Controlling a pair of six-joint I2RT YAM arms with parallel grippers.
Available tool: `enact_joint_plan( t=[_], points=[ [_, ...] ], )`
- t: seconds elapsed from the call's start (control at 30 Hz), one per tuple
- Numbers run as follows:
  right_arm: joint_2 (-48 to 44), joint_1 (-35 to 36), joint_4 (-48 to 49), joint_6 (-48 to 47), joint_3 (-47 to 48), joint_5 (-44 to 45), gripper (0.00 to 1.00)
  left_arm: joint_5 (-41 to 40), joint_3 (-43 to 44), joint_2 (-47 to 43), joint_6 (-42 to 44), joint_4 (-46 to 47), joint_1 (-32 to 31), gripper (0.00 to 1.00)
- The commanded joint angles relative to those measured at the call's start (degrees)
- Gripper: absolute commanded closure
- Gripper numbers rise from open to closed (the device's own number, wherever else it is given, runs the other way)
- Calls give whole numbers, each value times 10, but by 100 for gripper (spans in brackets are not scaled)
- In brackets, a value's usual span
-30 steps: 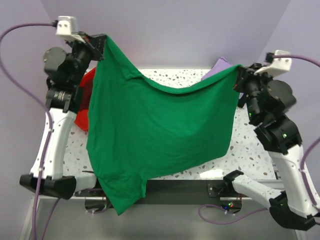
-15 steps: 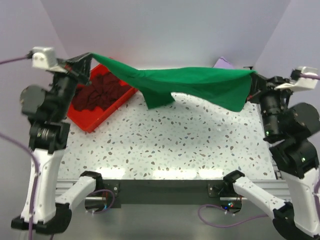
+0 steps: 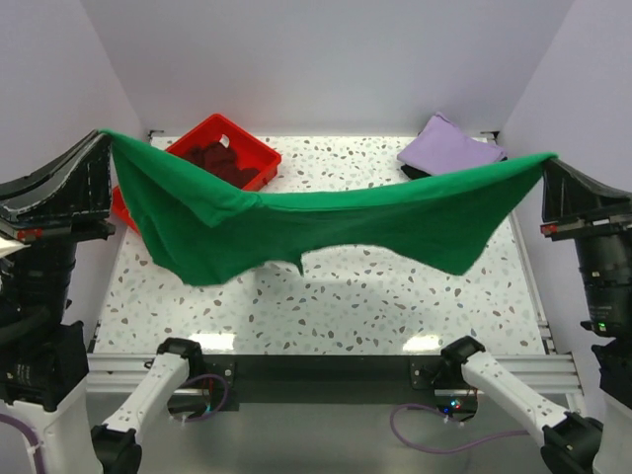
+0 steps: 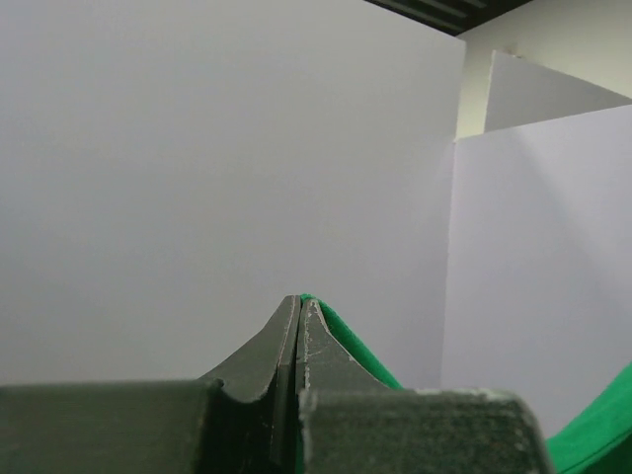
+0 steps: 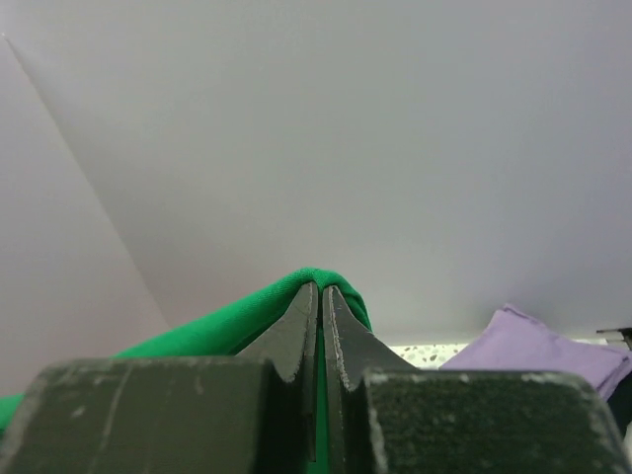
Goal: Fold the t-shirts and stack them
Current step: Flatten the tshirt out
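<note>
The bright green t-shirt (image 3: pixel 326 222) hangs stretched in the air across the table between my two grippers. My left gripper (image 3: pixel 106 135) is shut on its left end, and the cloth shows beside the jaws in the left wrist view (image 4: pixel 351 346). My right gripper (image 3: pixel 549 159) is shut on its right end, with green cloth wrapped over the jaw tips in the right wrist view (image 5: pixel 247 306). A dark maroon t-shirt (image 3: pixel 219 158) lies crumpled in the red tray (image 3: pixel 259 153). A folded lavender t-shirt (image 3: pixel 451 145) lies at the back right, also seen in the right wrist view (image 5: pixel 533 346).
The speckled white table (image 3: pixel 346 296) lies below the hanging shirt. Something dark (image 3: pixel 415 173) peeks from under the lavender shirt. Lilac walls close in the back and both sides. A black rail (image 3: pixel 316 370) runs along the near edge.
Both arms have swung outward and toward the camera, carrying the green shirt's ends apart. The shirt went from hanging like a curtain to a stretched, sagging band above the table.
</note>
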Motion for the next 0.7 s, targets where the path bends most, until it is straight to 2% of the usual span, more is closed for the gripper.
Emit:
enact_joint_plan(
  t=[0.0, 0.13, 0.3, 0.43, 0.47, 0.5, 0.57, 0.6, 0.63, 0.67],
  points=[
    [11, -1, -9, -4, 21, 6, 100, 64, 26, 51, -23, 24, 3, 100],
    [25, 0, 13, -17, -19, 94, 100, 91, 19, 119, -42, 60, 3, 100],
    [38, 0, 73, -25, -139, 261, 100, 107, -47, 232, -77, 157, 1, 100],
    [81, -3, 162, -44, -227, 375, 100, 65, -49, 428, -56, 174, -43, 100],
    [112, -9, 181, -48, -259, 397, 100, 52, -23, 470, -48, 171, -52, 100],
    [127, -34, 190, -38, -271, 410, 100, 56, -2, 559, -47, 151, -62, 100],
    [184, -82, 187, -10, -297, 395, 100, 62, 83, 647, -41, 117, -70, 100],
    [206, -136, 189, 16, -305, 382, 100, 49, 109, 720, -40, 83, -72, 97],
    [227, -164, 186, 32, -313, 318, 98, 40, 151, 750, -37, 79, -77, 61],
    [274, -206, 188, 41, -314, 288, 90, 39, 165, 791, -34, 51, -77, 41]
  ],
)
